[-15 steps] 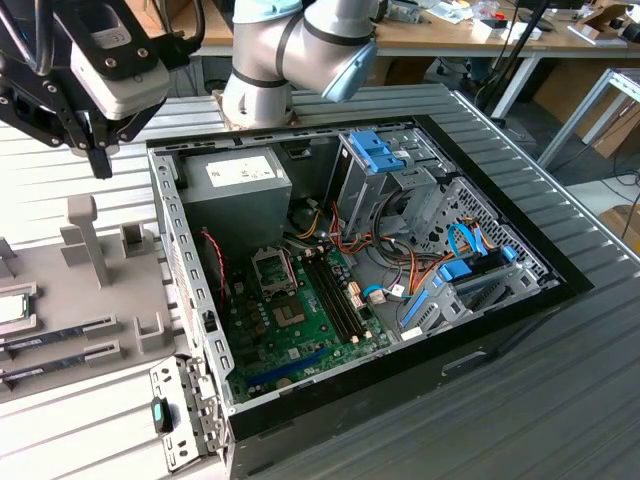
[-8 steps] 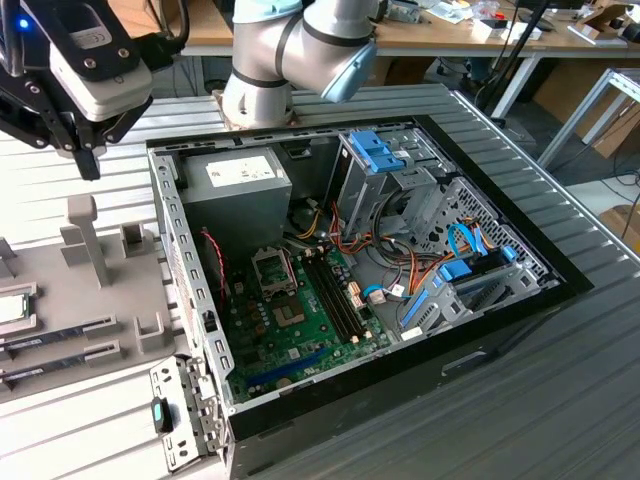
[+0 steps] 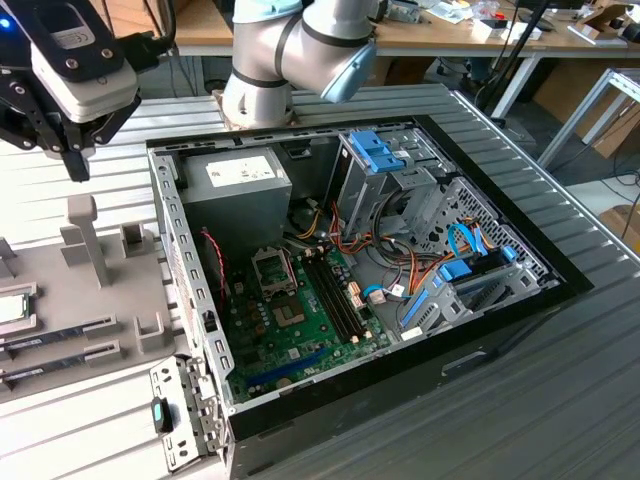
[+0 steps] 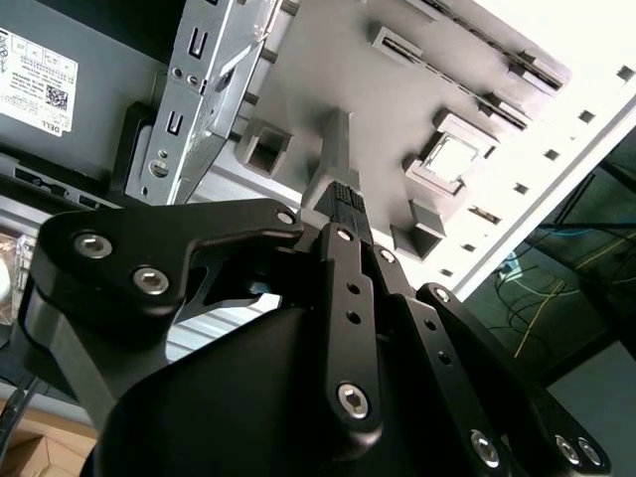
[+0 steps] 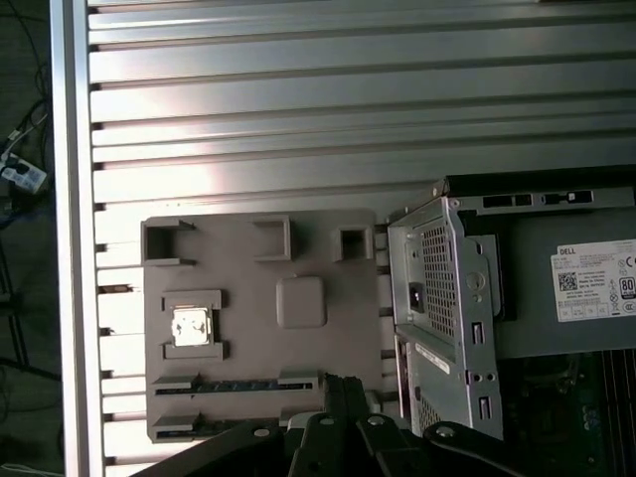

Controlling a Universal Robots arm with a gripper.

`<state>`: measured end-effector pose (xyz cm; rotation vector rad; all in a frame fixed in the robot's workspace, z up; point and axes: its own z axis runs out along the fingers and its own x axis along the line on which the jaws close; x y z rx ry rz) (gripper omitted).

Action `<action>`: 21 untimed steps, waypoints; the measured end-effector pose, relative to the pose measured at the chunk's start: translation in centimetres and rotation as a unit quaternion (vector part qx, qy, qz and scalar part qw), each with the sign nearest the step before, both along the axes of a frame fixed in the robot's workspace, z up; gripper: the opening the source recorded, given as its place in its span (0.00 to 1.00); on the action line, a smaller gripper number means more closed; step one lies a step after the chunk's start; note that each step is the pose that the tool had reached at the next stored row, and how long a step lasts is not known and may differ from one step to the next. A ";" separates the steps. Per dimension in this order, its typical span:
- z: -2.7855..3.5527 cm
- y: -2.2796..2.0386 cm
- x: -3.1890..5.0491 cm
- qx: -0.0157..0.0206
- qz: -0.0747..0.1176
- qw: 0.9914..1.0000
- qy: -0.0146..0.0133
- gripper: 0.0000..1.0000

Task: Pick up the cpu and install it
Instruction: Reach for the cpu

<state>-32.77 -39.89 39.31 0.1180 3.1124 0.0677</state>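
Observation:
The cpu (image 3: 10, 306) lies flat in a recess of the grey holder plate (image 3: 60, 285) at the exterior view's left edge, silvery top up. Both wrist views show the cpu (image 4: 453, 159) (image 5: 192, 326) in its raised frame. My gripper (image 3: 78, 160) hangs in the air above the holder plate, well clear of the chip, with its black fingers (image 4: 343, 199) pressed together and nothing between them. The open socket (image 3: 273, 268) sits on the green board (image 3: 300, 335) inside the open computer case (image 3: 190, 300).
Memory sticks (image 3: 60, 335) lie in slots of the holder plate, beside a tall grey post (image 3: 88, 235). The case holds a grey power supply (image 3: 240, 185), blue drive brackets (image 3: 380, 150) and cable bundles. The case's metal side wall (image 5: 442, 298) stands next to the plate (image 5: 258, 288).

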 end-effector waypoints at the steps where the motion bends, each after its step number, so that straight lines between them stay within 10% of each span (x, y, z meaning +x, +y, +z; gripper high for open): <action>1: 0.00 0.00 -0.10 0.000 0.000 1.000 0.000 0.11; 21: -0.02 0.00 -2.10 0.000 0.000 1.000 0.000 0.11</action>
